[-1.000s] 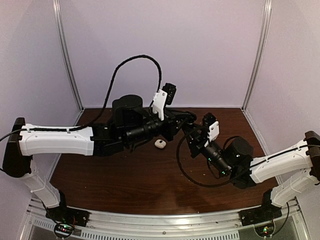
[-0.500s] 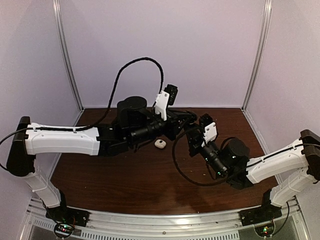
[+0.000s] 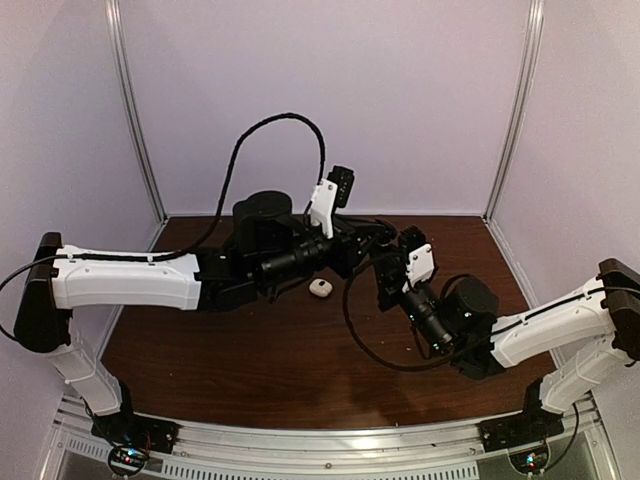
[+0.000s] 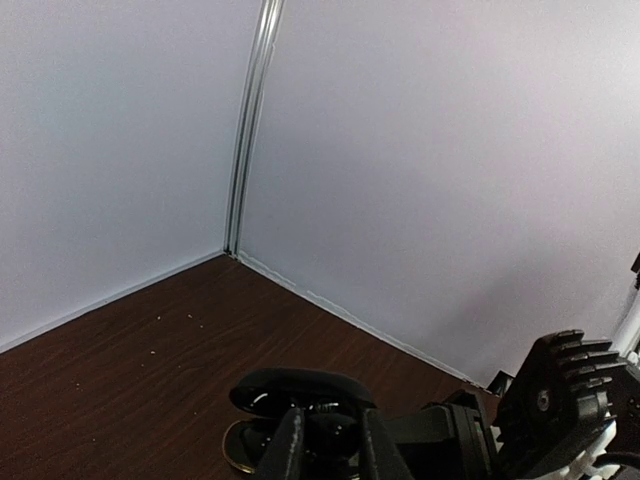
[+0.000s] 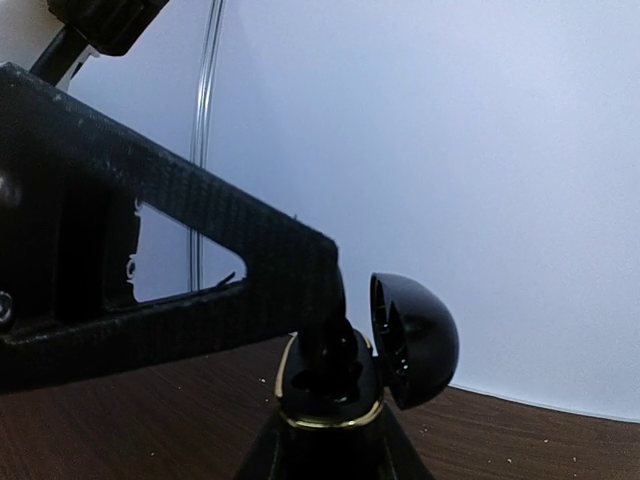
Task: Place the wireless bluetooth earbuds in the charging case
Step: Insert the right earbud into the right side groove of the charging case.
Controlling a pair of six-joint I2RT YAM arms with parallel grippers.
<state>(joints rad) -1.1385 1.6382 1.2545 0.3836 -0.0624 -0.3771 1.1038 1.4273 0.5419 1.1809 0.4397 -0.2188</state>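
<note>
Holding black charging case (image 5: 340, 380), lid open, pinched in my right gripper (image 5: 325, 445) above the table (image 3: 250, 350). Left gripper (image 4: 328, 432) fingers pressed nearly together at its open mouth; can't tell if an earbud sits between them. White case (image 3: 320, 288) lies on table.

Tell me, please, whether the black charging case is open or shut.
Open: the black charging case has its domed lid swung aside from the gold-rimmed base in the right wrist view, with its hollow inside showing.
</note>
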